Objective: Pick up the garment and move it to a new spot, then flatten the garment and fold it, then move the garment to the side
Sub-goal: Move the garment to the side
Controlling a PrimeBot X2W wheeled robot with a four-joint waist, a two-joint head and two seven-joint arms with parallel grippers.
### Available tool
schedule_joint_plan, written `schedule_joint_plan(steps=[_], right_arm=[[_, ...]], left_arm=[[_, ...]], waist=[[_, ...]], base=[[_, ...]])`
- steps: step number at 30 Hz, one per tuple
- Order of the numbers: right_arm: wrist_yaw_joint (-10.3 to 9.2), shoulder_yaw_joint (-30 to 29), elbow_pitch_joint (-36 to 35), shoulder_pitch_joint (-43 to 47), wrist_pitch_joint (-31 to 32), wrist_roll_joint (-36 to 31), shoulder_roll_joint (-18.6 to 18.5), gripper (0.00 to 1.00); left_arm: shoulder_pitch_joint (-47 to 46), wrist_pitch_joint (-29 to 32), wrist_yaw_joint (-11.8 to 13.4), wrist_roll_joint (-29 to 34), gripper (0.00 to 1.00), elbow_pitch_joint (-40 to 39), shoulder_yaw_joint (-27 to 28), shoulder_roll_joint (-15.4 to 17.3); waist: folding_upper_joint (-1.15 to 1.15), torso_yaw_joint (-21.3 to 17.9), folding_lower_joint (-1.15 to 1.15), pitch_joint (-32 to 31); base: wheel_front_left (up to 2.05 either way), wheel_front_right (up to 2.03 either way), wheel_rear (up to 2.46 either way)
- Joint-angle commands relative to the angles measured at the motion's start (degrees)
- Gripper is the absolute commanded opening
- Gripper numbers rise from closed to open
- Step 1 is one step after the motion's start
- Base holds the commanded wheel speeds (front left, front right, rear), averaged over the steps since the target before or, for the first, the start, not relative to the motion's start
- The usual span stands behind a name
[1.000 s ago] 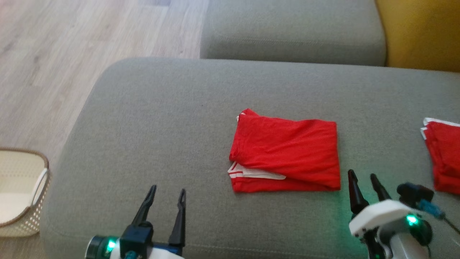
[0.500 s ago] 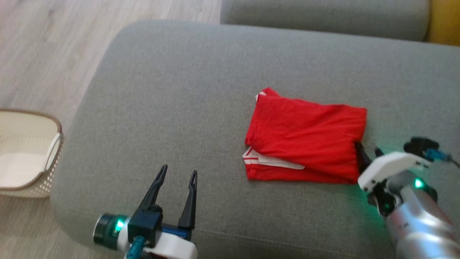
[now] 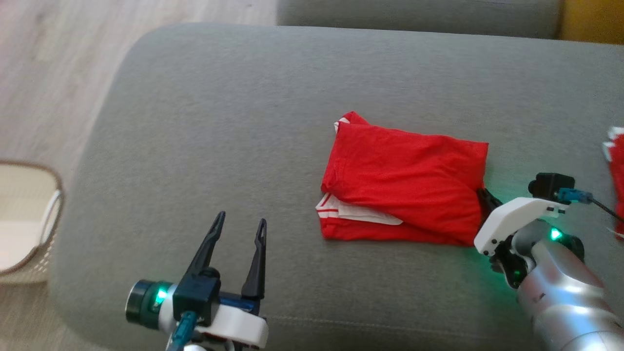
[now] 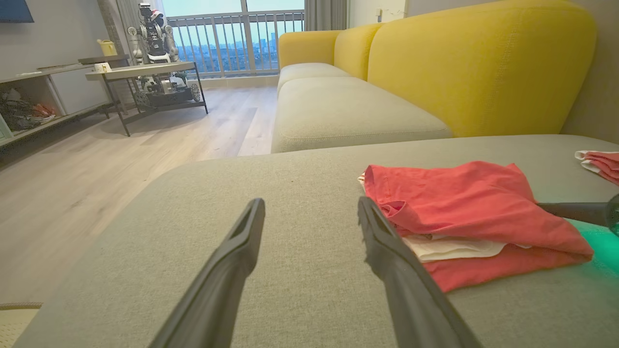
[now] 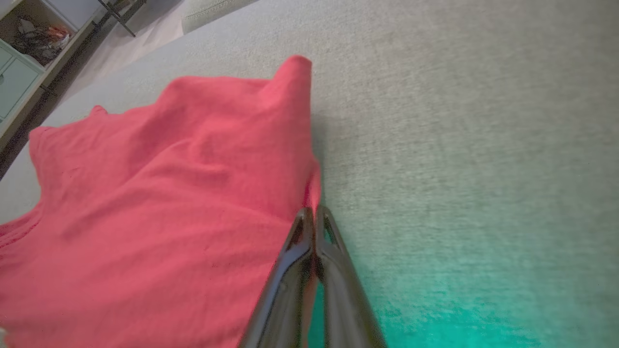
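Observation:
A folded red garment [image 3: 404,195] with white trim lies on the grey sofa cushion [image 3: 219,122]. From the left wrist it shows at the right as the garment [image 4: 464,208], and the right wrist camera has the garment [image 5: 169,193] on its left. My right gripper [image 5: 314,210] is at the garment's right edge, fingers pressed together with the red hem pinched at their tips. From the head, the right gripper [image 3: 483,199] is mostly hidden under its white wrist. My left gripper [image 3: 239,226] hovers open over bare cushion, to the garment's left and apart from it [image 4: 309,208].
A second red garment [image 3: 616,170] lies at the cushion's far right. A cream woven basket [image 3: 24,234] stands on the wood floor to the left. Another grey seat [image 3: 414,9] and a yellow sofa back [image 4: 483,63] lie beyond.
My right gripper, open a second ago short of the garment, has reached its right edge and shut there. The head camera has shifted. The left gripper stays open.

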Motion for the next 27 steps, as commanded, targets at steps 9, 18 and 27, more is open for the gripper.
schedule_joint_plan(steps=[9,18,27], right_arm=[[-0.04,4.7,-3.4,-5.4,-2.3,-3.5,-7.7,0.00],[-0.04,5.3,-4.9,-11.5,-0.5,-8.6,-16.9,0.00],[-0.04,1.9,-5.0,-15.4,-0.6,-13.0,-22.2,0.00]], left_arm=[[-1.6,-0.7,0.1,0.0,1.00,-2.6,2.3,-0.4],[-3.2,-0.7,-0.2,0.4,1.00,-3.0,2.2,-0.4],[-4.0,-0.7,-0.6,0.5,1.00,-3.3,2.1,-0.3]], waist=[[0.00,-10.8,0.00,-0.3],[0.00,-15.1,0.00,0.8],[0.00,-14.7,0.00,2.6]], base=[[0.00,0.00,0.00],[0.00,0.00,0.00],[0.00,0.00,0.00]])
